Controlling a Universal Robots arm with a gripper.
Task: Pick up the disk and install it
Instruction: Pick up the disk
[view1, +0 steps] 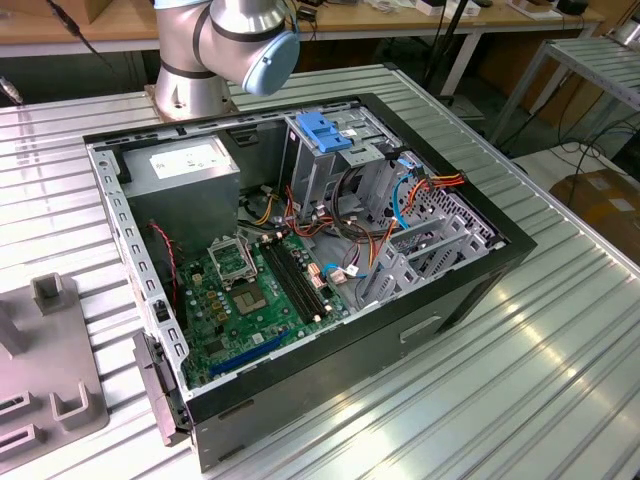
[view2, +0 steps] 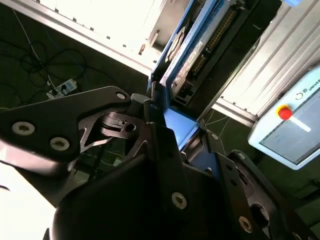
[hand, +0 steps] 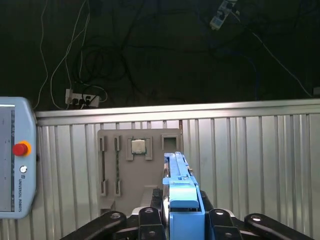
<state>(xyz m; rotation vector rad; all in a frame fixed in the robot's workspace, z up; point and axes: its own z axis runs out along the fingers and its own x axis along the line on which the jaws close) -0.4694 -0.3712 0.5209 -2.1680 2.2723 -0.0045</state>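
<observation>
The disk (hand: 179, 180) is a flat grey drive with a bright blue carrier rail, seen edge-on. My gripper (hand: 182, 214) is shut on its blue end, with black fingers (hand: 150, 220) on either side. In the second wrist view the disk (view2: 196, 47) sticks out beyond the gripper (view2: 175, 127), blue rail along its edges, held up above the ribbed metal table (hand: 250, 165). The open computer case (view1: 300, 260) lies on its side on the table in the exterior view, with a metal drive cage (view1: 335, 160) topped by a blue latch (view1: 325, 130).
A grey holder plate (hand: 137, 170) with slots and a chip lies on the table beneath the disk, also seen as the grey holder plate (view1: 40, 370) at the exterior view's left. A teach pendant (hand: 15, 160) hangs at the table edge. The arm's base (view1: 215, 50) stands behind the case. Cables lie on the dark floor.
</observation>
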